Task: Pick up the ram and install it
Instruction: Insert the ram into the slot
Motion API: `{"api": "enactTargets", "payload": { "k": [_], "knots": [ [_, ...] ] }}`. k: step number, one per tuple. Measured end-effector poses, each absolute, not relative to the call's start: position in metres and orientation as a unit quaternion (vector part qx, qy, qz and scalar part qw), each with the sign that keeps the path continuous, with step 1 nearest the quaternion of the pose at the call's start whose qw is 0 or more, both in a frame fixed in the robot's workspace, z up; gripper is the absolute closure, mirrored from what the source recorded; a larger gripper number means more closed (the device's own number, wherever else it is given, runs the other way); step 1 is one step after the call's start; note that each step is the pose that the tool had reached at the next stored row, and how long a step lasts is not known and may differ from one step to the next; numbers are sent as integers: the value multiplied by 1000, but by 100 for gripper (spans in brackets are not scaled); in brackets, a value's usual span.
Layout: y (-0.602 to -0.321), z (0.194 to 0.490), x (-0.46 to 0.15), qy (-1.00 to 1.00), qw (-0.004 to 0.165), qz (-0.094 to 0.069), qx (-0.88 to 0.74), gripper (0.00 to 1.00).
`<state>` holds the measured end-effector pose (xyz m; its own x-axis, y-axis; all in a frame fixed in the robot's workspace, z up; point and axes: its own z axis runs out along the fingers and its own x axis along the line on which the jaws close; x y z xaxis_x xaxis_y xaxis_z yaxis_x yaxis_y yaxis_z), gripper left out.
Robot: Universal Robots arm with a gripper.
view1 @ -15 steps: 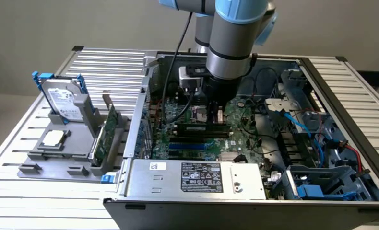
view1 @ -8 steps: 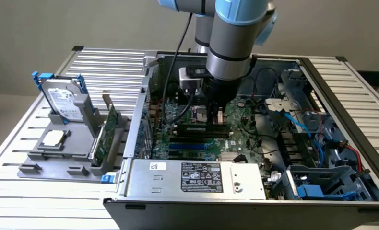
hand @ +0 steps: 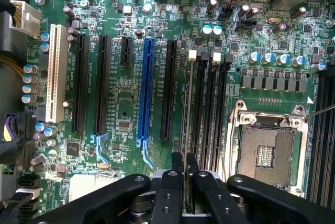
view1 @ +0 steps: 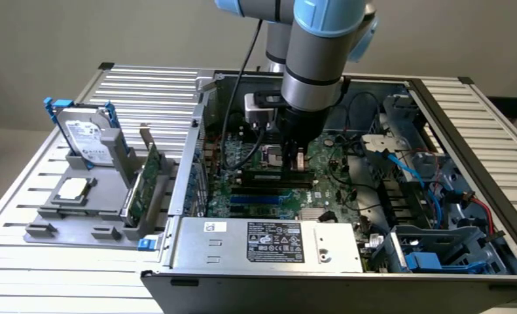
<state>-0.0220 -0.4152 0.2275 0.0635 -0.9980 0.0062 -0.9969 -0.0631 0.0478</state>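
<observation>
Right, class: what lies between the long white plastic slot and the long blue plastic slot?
Wrist view: two long black plastic slots and one short black slot, between the white slot and the blue slot.

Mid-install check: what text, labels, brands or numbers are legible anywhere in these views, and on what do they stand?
Nothing can be quoted as read.
Power supply: black label and white sticker, print too small.
Hard drive: label blurred.
Motherboard: white silkscreen too small.
Held ram in the end effector: edge-on, label not readable.
</observation>
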Motion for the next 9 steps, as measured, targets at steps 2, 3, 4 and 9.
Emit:
{"api": "enactTargets", "payload": {
  "k": [2, 3, 4, 9],
  "knots": [
    [-415, 227, -22, -684, 19, -14, 729, 86],
    [-415, 227, -22, -684, 19, -14, 729, 86],
    [-415, 227, -22, -685, 19, -14, 729, 86],
    [-415, 226, -22, -687, 19, -15, 727, 86]
  ]
}}
